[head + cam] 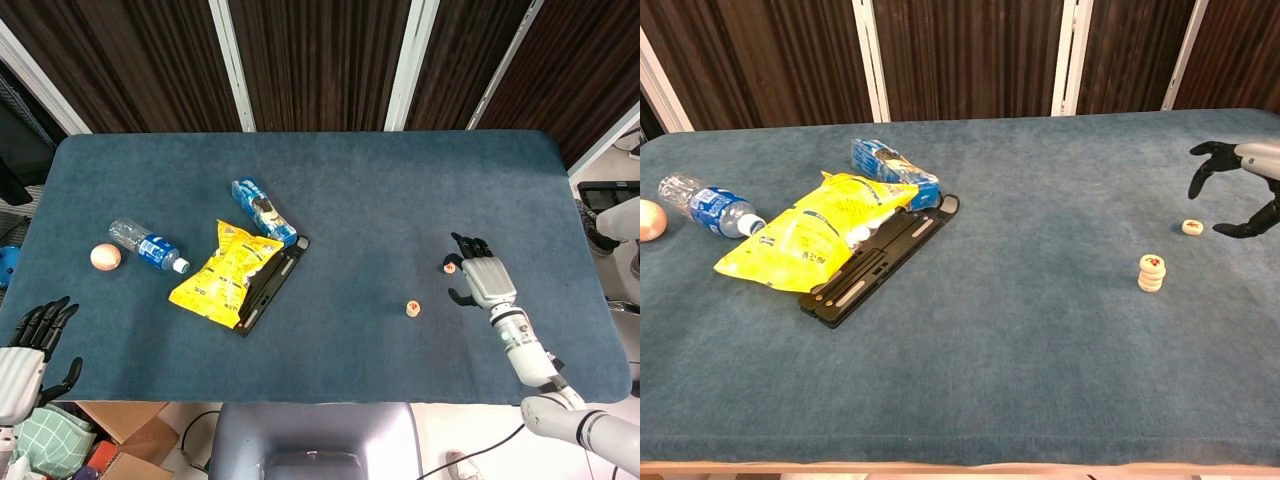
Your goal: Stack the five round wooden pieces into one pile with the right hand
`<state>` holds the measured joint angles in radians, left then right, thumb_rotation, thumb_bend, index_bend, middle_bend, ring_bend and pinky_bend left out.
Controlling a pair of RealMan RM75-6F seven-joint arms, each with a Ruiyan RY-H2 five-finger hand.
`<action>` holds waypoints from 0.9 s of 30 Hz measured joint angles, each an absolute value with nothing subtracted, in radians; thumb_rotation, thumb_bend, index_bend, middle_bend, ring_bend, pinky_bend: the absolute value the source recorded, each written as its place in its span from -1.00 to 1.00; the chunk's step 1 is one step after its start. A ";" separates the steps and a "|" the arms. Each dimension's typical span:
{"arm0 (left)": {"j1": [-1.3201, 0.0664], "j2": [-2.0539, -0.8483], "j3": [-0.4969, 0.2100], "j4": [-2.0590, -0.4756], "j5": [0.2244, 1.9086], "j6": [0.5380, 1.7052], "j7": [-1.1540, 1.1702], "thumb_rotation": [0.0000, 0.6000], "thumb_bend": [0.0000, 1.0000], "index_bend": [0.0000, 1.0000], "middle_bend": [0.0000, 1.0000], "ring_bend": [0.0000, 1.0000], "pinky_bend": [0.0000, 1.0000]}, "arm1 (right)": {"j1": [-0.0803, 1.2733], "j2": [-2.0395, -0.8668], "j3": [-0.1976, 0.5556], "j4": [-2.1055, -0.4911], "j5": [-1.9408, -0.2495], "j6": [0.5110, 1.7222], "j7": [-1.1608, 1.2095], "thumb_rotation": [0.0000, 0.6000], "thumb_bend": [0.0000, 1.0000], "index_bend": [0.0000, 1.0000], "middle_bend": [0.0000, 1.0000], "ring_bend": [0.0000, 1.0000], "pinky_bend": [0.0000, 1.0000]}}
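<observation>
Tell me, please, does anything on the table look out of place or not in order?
One round wooden piece lies alone on the cloth, apart from the pile, beside the open right hand. Also, the yellow snack bag lies partly over a black flat object. Nothing looks spilled or damaged.

The right hand (pixel 1240 190) is cut off by the right edge of the chest view, and the left hand (pixel 28 345) is cropped at the head view's lower left corner. The pile looks three or four pieces high, and the red marks on top are too small to be read.
</observation>
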<state>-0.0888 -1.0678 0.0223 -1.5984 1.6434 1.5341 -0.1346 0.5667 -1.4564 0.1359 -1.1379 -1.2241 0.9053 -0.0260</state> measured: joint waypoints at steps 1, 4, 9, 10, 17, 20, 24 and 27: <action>-0.090 -1.069 0.022 -1.599 1.641 1.530 -0.132 1.00 -0.03 -1.00 -1.00 -0.97 -0.81 | 0.576 -1.469 0.144 -1.101 -1.203 0.880 -0.029 1.00 -0.13 -0.04 -0.99 -1.00 -1.00; -0.094 -1.070 0.018 -1.600 1.634 1.525 -0.128 1.00 -0.03 -1.00 -1.00 -0.97 -0.81 | 0.603 -1.507 0.164 -1.011 -1.143 0.814 -0.049 1.00 -0.13 -0.02 -0.99 -1.00 -1.00; -0.093 -1.069 0.017 -1.599 1.630 1.525 -0.131 1.00 -0.03 -1.00 -1.00 -0.97 -0.81 | 0.645 -1.569 0.192 -0.901 -1.070 0.732 -0.083 1.00 -0.13 0.00 -0.99 -1.00 -1.00; -0.093 -1.069 0.017 -1.598 1.629 1.525 -0.131 1.00 -0.03 -1.00 -1.00 -0.97 -0.81 | 0.653 -1.580 0.196 -0.884 -1.064 0.721 -0.089 1.00 -0.13 0.01 -0.99 -1.00 -1.00; -0.094 -1.067 0.017 -1.599 1.626 1.522 -0.129 1.00 -0.03 -1.00 -1.00 -0.97 -0.81 | 0.676 -1.610 0.203 -0.848 -1.059 0.693 -0.104 1.00 -0.13 0.07 -0.99 -1.00 -1.00; -0.094 -1.067 0.017 -1.599 1.626 1.521 -0.128 1.00 -0.03 -1.00 -1.00 -0.97 -0.82 | 0.679 -1.619 0.201 -0.836 -1.057 0.683 -0.110 1.00 -0.13 0.09 -0.99 -1.00 -1.00; -0.096 -1.067 0.017 -1.599 1.625 1.516 -0.127 1.00 -0.03 -1.00 -1.00 -0.97 -0.82 | 0.684 -1.633 0.196 -0.822 -1.061 0.673 -0.118 1.00 -0.13 0.11 -0.99 -1.00 -1.00; -0.096 -1.066 0.018 -1.600 1.624 1.515 -0.124 1.00 -0.03 -1.00 -1.00 -0.97 -0.82 | 0.686 -1.640 0.199 -0.813 -1.061 0.672 -0.115 1.00 -0.13 0.12 -0.99 -1.00 -1.00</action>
